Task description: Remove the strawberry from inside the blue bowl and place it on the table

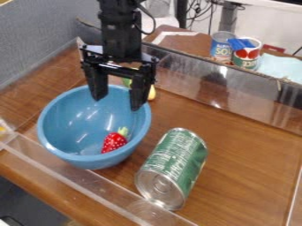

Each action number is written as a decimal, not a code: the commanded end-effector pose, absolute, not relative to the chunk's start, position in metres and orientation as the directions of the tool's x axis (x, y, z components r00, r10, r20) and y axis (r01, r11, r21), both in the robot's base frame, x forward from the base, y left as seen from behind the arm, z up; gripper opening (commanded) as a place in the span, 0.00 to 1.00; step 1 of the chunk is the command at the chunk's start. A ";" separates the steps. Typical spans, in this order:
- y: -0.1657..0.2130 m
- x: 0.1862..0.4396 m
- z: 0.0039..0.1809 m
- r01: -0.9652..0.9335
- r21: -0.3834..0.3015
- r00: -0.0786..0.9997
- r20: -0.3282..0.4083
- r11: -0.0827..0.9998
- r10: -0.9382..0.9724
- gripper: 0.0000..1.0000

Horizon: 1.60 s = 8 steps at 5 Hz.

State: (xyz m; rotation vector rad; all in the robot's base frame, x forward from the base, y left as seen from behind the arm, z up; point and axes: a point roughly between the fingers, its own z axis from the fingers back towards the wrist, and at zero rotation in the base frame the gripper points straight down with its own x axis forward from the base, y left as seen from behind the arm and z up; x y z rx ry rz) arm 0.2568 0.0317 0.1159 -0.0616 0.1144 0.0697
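1 camera looks down at an angle from beyond a corner of the bench (236, 132), fairly near, taking in most of it.

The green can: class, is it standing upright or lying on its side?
On its side. The green can lies on the table right of the blue bowl, its round silver end facing the camera.
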 end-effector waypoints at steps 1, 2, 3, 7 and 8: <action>0.042 0.254 0.127 -0.058 -0.057 0.996 -0.072 0.997 0.053 1.00; 0.049 0.244 0.123 -0.023 -0.064 0.997 -0.071 0.998 0.018 1.00; 0.048 0.245 0.131 -0.007 -0.086 0.998 -0.066 0.996 0.001 1.00; 0.050 0.251 0.115 0.047 -0.118 0.996 -0.073 0.992 -0.056 1.00; 0.048 0.250 0.098 0.056 -0.126 0.995 -0.075 0.990 -0.065 1.00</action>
